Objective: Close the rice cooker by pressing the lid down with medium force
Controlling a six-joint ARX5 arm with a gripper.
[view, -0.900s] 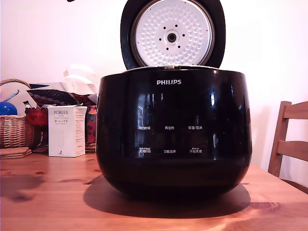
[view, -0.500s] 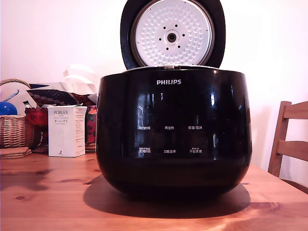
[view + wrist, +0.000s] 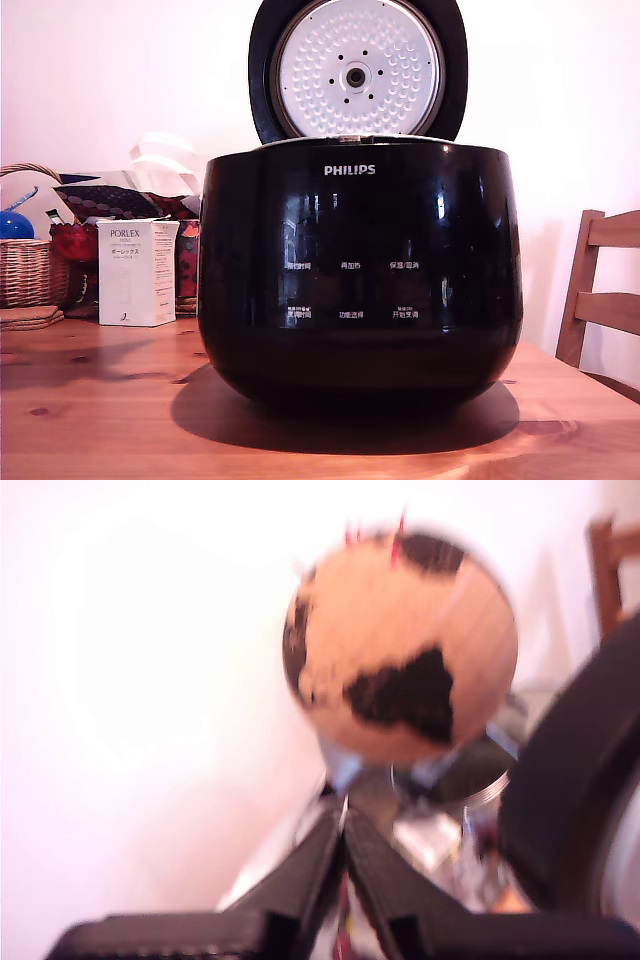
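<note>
The glossy black rice cooker [image 3: 360,270] stands in the middle of the wooden table [image 3: 100,400] in the exterior view. Its lid [image 3: 358,68] stands open and upright behind the pot, with the dimpled silver-white inner plate facing the camera. My gripper does not appear in the exterior view. The blurred wrist view has my gripper [image 3: 342,825] with its two black fingers pressed together and nothing between them. A curved black edge that looks like the lid [image 3: 565,790] lies close beside the gripper in that view.
A white box [image 3: 137,272] and a wicker basket [image 3: 28,270] with clutter stand at the exterior view's left. A wooden chair [image 3: 600,290] is at the exterior view's right. An orange and black globe [image 3: 400,660] fills the middle of the wrist view.
The whole exterior picture has shifted a few pixels to the left. The lid still stands open and upright.
</note>
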